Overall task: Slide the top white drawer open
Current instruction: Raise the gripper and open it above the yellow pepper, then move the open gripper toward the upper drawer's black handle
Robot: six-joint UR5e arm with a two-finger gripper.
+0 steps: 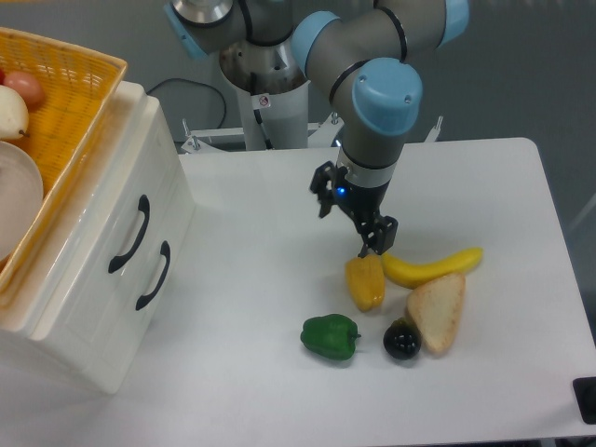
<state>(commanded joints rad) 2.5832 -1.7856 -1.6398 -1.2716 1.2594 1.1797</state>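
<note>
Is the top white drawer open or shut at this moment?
Shut. The top white drawer sits flush with the lower drawer, and the gripper is over by the yellow pepper.

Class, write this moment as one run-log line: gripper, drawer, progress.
gripper: above yellow pepper, jaws unclear | top white drawer: closed, handle untouched | progress: opening not started

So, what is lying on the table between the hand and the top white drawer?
Nothing: in the fixed camera view, only bare white table lies between the hand and the top white drawer. The food lies on its other side.
</note>
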